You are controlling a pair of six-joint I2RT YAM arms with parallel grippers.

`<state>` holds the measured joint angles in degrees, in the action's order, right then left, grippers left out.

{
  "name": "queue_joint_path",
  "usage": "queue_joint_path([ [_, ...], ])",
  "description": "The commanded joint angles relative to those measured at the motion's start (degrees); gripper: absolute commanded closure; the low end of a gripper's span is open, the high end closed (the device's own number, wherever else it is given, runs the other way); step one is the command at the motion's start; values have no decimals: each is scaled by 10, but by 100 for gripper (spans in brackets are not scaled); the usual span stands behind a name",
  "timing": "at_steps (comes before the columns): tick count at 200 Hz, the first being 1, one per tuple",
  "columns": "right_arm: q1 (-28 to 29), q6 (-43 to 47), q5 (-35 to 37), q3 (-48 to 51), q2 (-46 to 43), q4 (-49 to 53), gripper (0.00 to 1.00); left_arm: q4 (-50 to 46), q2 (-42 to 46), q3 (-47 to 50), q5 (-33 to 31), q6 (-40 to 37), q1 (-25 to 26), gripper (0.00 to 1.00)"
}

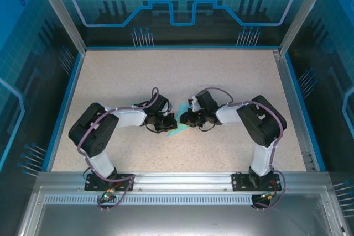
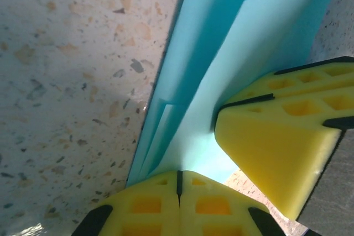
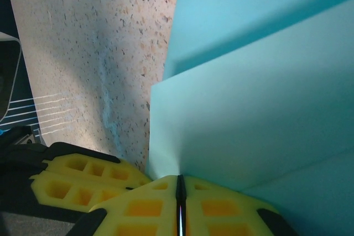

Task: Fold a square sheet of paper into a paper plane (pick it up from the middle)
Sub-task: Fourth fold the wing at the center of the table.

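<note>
The light cyan-blue paper point(image 1: 178, 132) is partly folded and held between both grippers at the middle of the table. In the left wrist view my left gripper point(image 2: 178, 174) is shut on an edge of the paper point(image 2: 221, 70), which rises in several layers with a crease. The right gripper's yellow fingers point(image 2: 271, 147) press on the paper just to the right. In the right wrist view my right gripper point(image 3: 180, 179) is slightly open at a folded flap of the paper point(image 3: 249, 114), with the left gripper's fingers point(image 3: 83, 183) close at the lower left. From above, the left gripper point(image 1: 169, 121) and right gripper point(image 1: 186, 119) almost touch.
The speckled beige tabletop point(image 1: 166, 75) lies open around the arms, bounded by a blue rim point(image 1: 66, 103) and transparent blue enclosure walls. A metal rail point(image 1: 182, 178) carries both arm bases at the near edge.
</note>
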<state>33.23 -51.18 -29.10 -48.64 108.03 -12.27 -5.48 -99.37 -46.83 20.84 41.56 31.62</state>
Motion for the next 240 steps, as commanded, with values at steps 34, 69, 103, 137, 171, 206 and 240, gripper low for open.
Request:
queue_joint_path([
  [34, 7, 11, 32, -32, 36, 74, 91, -30, 25, 10, 22, -4, -2, 95],
  [69, 7, 32, 73, -54, 31, 167, 91, -37, 43, -16, 32, -16, -2, 90],
  [103, 8, 51, 88, -82, 25, 223, 91, -27, 26, -29, 31, -15, -2, 89],
  [137, 10, 50, 76, -93, 37, 225, 90, -17, 4, -33, 32, -11, -3, 89],
  [171, 11, 47, 73, -95, 46, 223, 90, -16, -14, -33, 48, -16, -3, 89],
  [206, 11, 43, 84, -98, 53, 237, 90, -37, -13, -28, 40, -26, -3, 89],
  [240, 11, 45, 97, -106, 59, 261, 90, -61, -12, -17, 28, -36, -4, 89],
])
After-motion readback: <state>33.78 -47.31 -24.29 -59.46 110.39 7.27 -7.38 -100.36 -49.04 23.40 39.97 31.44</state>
